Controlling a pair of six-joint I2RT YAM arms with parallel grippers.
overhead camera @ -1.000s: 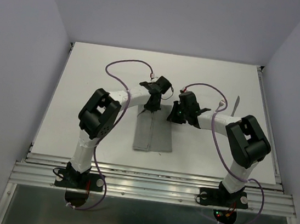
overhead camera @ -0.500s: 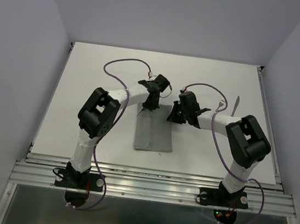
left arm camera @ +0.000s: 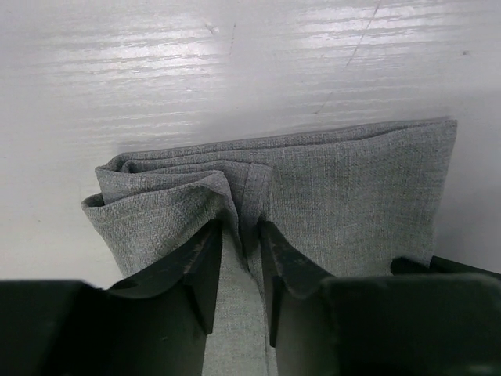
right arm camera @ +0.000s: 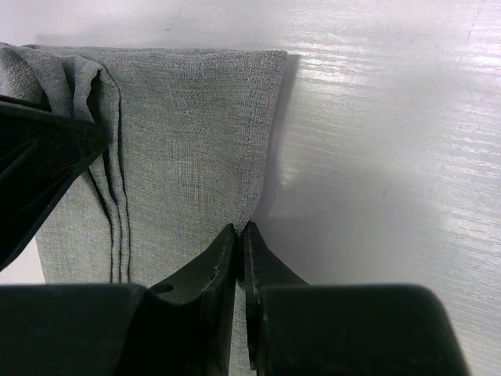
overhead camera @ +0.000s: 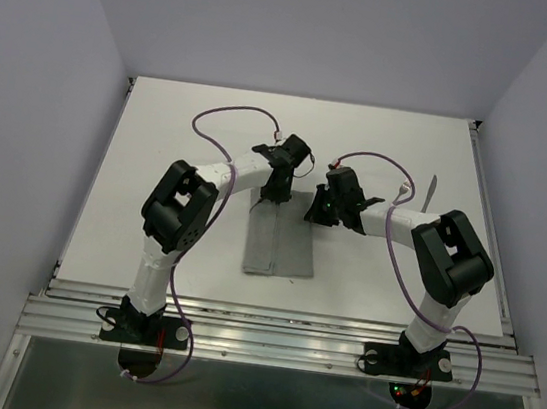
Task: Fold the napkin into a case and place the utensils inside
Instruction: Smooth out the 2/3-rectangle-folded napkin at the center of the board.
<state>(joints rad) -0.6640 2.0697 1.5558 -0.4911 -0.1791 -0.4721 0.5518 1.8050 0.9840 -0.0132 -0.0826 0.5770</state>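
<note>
You see folded grey cloth napkin (overhead camera: 281,244) mid white table (overhead camera: 383,138) | your left gripper (left arm camera: 239,231): jaws apart astride its raised fold | your right gripper (right arm camera: 241,229): jaws pinched on its edge

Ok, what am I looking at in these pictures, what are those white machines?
These are two robot arms, the left arm and the right arm, bolted to a white table. One picture looks down from above; the other two come from a camera on each wrist. A folded grey cloth lies between them, a slim silver piece of cutlery off to the right. The right jaws are shut on the cloth's edge; the left jaws stand parted around a fold.
</note>
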